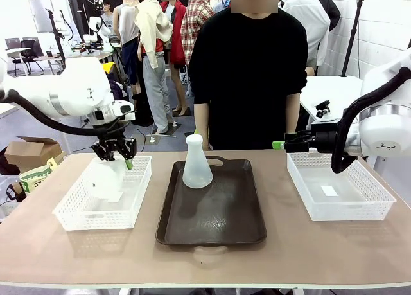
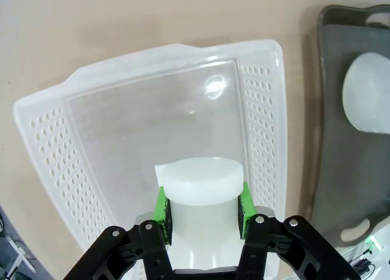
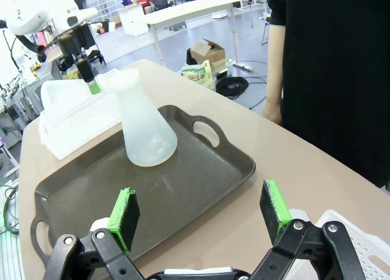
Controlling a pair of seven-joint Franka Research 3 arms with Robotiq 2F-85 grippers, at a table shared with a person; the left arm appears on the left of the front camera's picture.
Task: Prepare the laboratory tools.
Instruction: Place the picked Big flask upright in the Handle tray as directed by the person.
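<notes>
Across a tan table, the left gripper (image 1: 114, 152) is clamped on the neck of a flask (image 2: 200, 197) above the left basket (image 1: 70, 211). Another flask (image 1: 196, 162) stands on the tray (image 1: 212, 227); the right gripper (image 3: 201, 216) gapes empty. Both flasks look light and slippery, best held at the neck.

In the left wrist view the held flask (image 2: 201, 197) shows just its rim and neck; its body runs off the bottom edge behind the left tool (image 2: 202, 208). The tray (image 2: 341, 188) and second flask (image 2: 367, 92) are cut by the right edge. In the front view the right tool (image 1: 280, 144) is clearly visible.
</notes>
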